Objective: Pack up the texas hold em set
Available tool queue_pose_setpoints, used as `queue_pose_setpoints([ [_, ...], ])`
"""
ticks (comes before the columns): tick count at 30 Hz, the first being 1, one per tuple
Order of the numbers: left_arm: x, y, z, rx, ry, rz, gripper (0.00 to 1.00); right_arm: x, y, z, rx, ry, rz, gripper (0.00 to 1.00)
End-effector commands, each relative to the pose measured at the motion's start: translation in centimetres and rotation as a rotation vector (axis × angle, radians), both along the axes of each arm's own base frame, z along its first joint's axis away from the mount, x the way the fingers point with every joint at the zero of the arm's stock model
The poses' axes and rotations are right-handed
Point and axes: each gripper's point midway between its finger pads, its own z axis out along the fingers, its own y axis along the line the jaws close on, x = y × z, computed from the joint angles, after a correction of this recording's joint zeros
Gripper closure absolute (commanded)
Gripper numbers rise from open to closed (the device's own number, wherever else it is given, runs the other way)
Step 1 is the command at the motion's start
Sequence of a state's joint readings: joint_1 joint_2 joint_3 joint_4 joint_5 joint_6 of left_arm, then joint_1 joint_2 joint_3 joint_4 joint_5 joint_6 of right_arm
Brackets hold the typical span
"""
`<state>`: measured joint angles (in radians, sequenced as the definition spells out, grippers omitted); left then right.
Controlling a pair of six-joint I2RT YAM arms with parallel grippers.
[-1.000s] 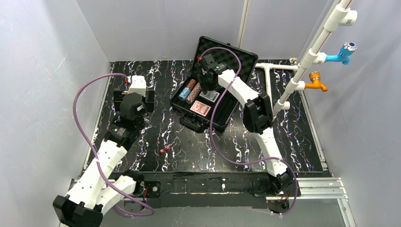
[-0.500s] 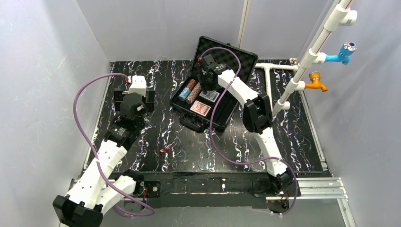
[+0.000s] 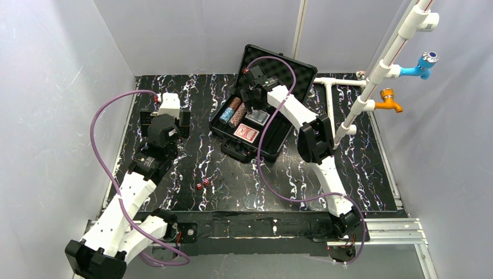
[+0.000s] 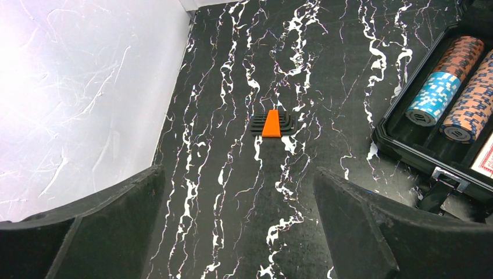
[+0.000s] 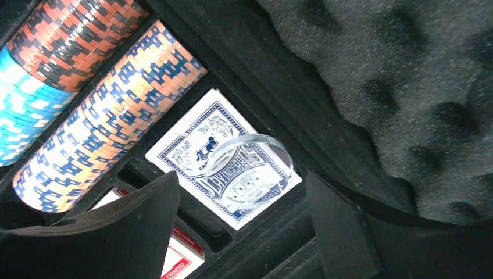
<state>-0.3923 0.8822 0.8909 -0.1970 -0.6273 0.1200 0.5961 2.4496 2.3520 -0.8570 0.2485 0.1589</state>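
The black case (image 3: 273, 142) stands open at the table's middle back, its foam-lined lid (image 3: 290, 67) upright. It holds chip stacks (image 3: 234, 111), a blue card deck (image 3: 257, 118) and a red card deck (image 3: 246, 133). My right gripper (image 3: 252, 100) hovers open over the case; in its wrist view the gripper (image 5: 238, 232) is empty above the blue deck (image 5: 224, 157), next to orange-and-blue chips (image 5: 110, 116). Two small red dice (image 3: 202, 184) lie on the table in front. My left gripper (image 3: 164, 119) is open and empty, left of the case.
A white pipe frame (image 3: 372, 75) with a blue tap (image 3: 424, 63) and an orange tap (image 3: 388, 100) stands at the right back. A small orange-and-black piece (image 4: 271, 124) lies on the table ahead of the left gripper. White walls enclose the table.
My right gripper has shifted slightly left over the case. The left arm has not moved.
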Motion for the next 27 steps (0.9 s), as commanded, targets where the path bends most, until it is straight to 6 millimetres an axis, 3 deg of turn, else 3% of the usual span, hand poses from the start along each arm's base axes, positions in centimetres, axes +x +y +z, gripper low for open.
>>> queue_pose_setpoints([
  [1,-0.1,0.0,1.1,-0.002,-0.022,0.002,0.02,1.9,0.3,2.3,0.02,-0.098,-0.032,0.09],
  [3,0.0,0.0,1.1,-0.002,-0.02,0.0,0.02,2.0,0.4,2.7,0.025,-0.104,-0.032,0.02],
  [9,0.0,0.0,1.1,-0.002,-0.02,-0.001,0.02,1.5,0.7,4.0,0.057,-0.106,-0.025,0.02],
  [14,0.0,0.0,1.0,-0.002,-0.019,-0.001,0.02,0.6,1.0,6.2,0.083,-0.126,-0.014,0.02],
  [20,0.0,-0.1,1.0,-0.004,-0.019,-0.004,0.01,-1.4,1.4,9.5,0.107,-0.165,0.011,0.0],
  [27,0.0,-0.2,1.2,-0.004,-0.02,-0.01,0.01,-4.4,0.5,11.0,0.1,-0.166,0.025,0.0],
])
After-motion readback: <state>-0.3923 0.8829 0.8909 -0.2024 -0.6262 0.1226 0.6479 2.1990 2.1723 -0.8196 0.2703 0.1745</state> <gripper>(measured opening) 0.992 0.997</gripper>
